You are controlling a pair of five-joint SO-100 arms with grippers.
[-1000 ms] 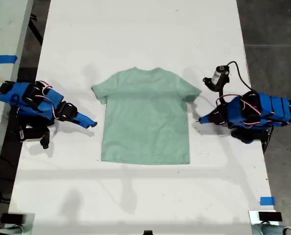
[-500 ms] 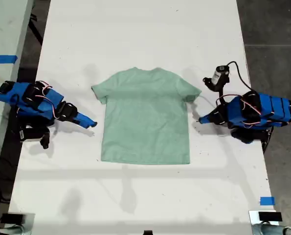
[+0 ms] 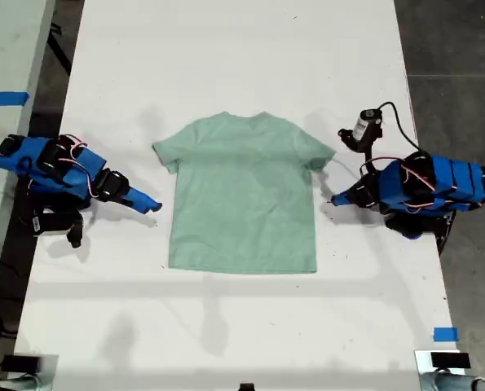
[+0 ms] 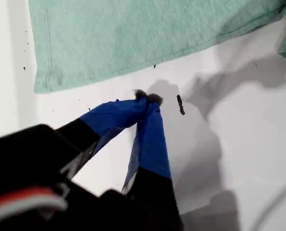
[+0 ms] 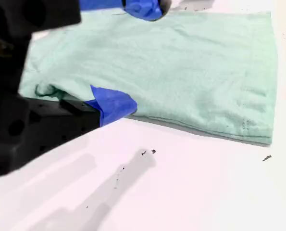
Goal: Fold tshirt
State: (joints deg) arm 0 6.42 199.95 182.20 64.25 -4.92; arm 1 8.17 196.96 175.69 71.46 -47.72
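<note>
One mint-green tshirt [image 3: 242,195] lies flat in the middle of the white tabletop [image 3: 242,49]. My first gripper [image 3: 336,199] sits just beside it at the exterior view's right, fingers pressed together, holding nothing. My second gripper [image 3: 151,206] sits at the exterior view's left, fingers apart and empty.

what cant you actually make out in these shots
- Exterior view: the underside of the tshirt is hidden by its own cloth.
- First wrist view: most of the tshirt is cut off by the frame edge beyond my first gripper.
- Second wrist view: one finger of my second gripper is cut off by the frame edge, and its black body hides a sleeve.
- Dark specks on the table are too small to identify.
</note>
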